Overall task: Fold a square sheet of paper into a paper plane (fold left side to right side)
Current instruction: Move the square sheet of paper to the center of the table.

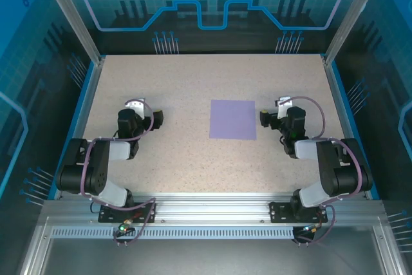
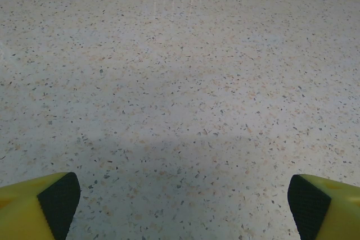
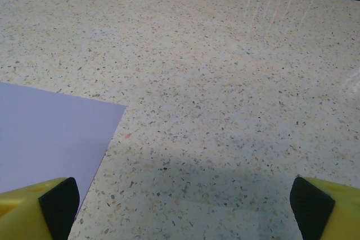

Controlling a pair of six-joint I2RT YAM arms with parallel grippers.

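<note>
The thin, flat, lavender-purple square sheet of paper (image 1: 233, 119) lies unfolded on the speckled beige counter (image 1: 193, 75), between the two arms. It looks very light and limp. It would likely slide on the smooth surface and crease wherever it is pinched, so it wants a gentle hold. It lies flush and offers no raised edge. The best place to take it is probably a left-hand corner or the left edge, with the opposite side pinned so the sheet does not skate away as that edge is lifted over.

The right fingers (image 3: 56, 203) are spread wide and hold nothing. The sheet's right edge runs forward from just beside the inner one, near it and seemingly not touching. The left fingers (image 2: 59, 203) are also spread wide and empty, with bare counter between them. The sheet lies well apart from them, off to their right.
</note>
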